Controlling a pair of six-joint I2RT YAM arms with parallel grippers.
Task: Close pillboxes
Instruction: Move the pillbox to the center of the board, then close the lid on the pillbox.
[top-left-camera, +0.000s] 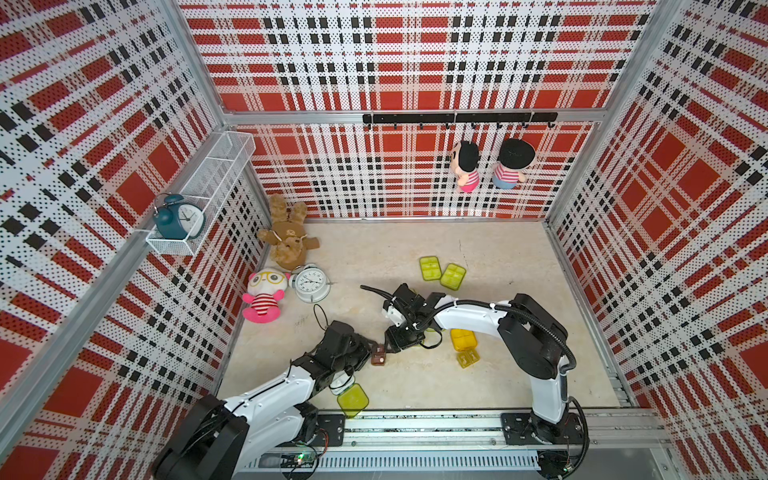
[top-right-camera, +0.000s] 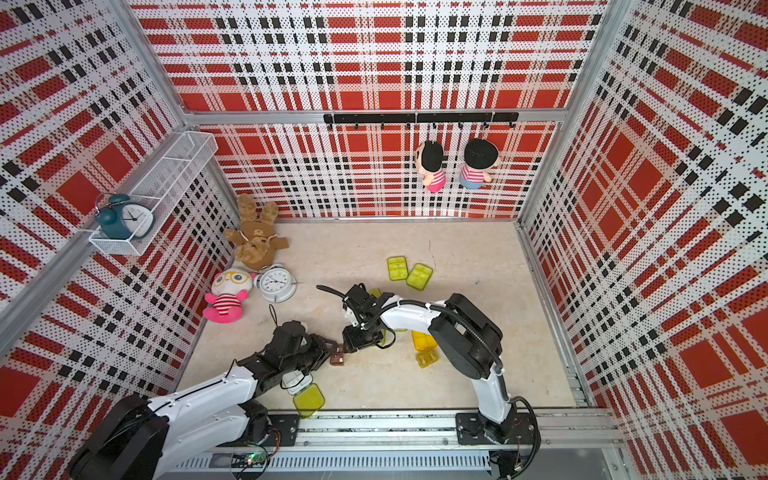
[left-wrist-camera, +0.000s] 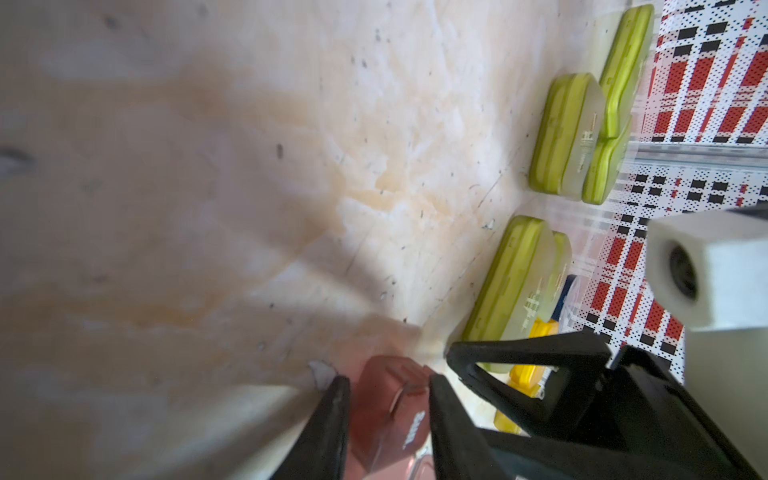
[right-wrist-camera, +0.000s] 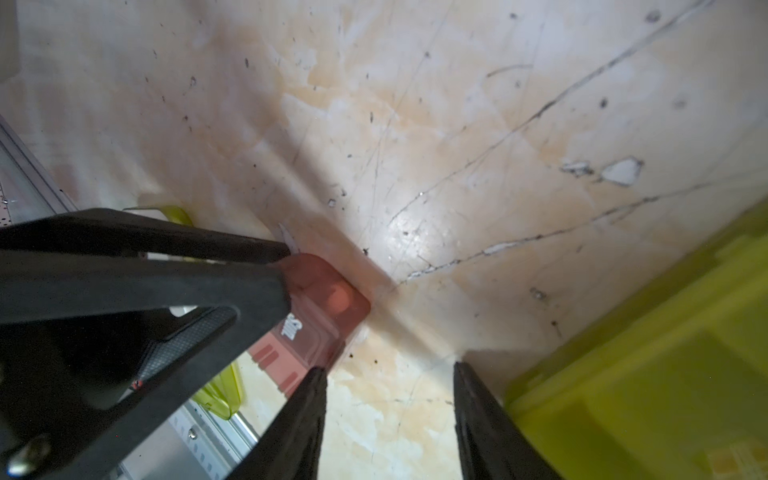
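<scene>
A small brown pillbox (top-left-camera: 378, 357) (top-right-camera: 337, 358) lies on the beige floor between the two arms. My left gripper (left-wrist-camera: 388, 380) is shut on the brown pillbox (left-wrist-camera: 390, 415), one finger on each side. My right gripper (right-wrist-camera: 388, 370) stands open just beside that box (right-wrist-camera: 328, 307), nothing between its fingers; one fingertip is at the box's edge. Two lime pillboxes (top-left-camera: 430, 268) (top-left-camera: 453, 276) lie further back. An orange one (top-left-camera: 463, 340) and a small amber one (top-left-camera: 468, 358) sit by the right arm. Another lime pillbox (top-left-camera: 353, 400) lies near the front rail.
Plush toys (top-left-camera: 286, 239) (top-left-camera: 264, 295) and a white alarm clock (top-left-camera: 309, 283) crowd the left wall. The metal rail (top-left-camera: 415, 428) runs along the front edge. A lime pillbox (right-wrist-camera: 644, 353) lies close to my right gripper's outer finger.
</scene>
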